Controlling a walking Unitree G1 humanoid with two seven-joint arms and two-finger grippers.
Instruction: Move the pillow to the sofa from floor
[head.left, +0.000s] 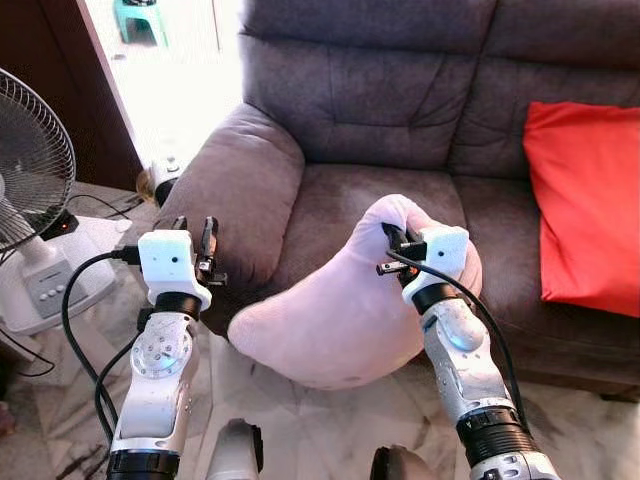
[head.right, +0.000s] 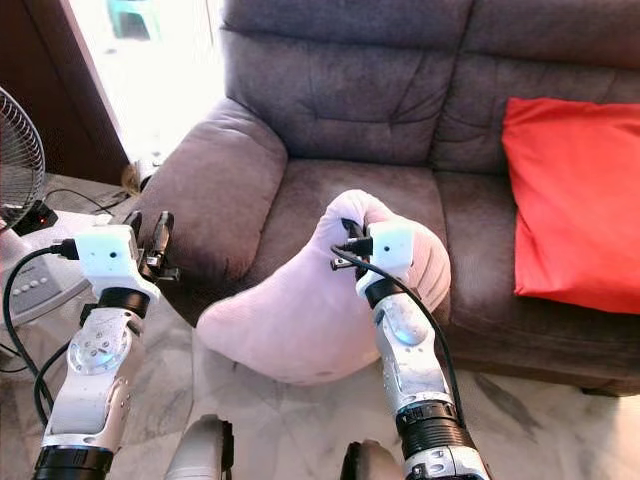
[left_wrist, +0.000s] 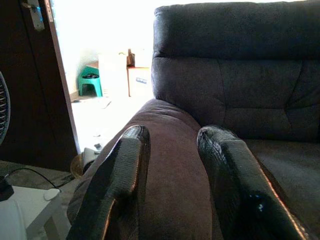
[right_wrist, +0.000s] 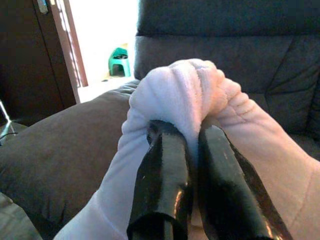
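Marble floor (head.left: 300, 420). White fan (head.left: 30, 170) at left. Dark wooden door (head.left: 70, 90); bright daylight beyond. Green stool (left_wrist: 91, 82) and cardboard boxes (left_wrist: 127, 75) outside.

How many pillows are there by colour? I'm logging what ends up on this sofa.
Pink pillow, pinched in the right hand: 1
Red pillow, on the sofa seat: 1
Total: 2

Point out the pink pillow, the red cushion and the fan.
pink pillow (head.left: 330, 320), left eye view, its lower bulge.
red cushion (head.left: 585, 205), left eye view, its middle.
fan (head.left: 25, 165), left eye view, its wire grille.
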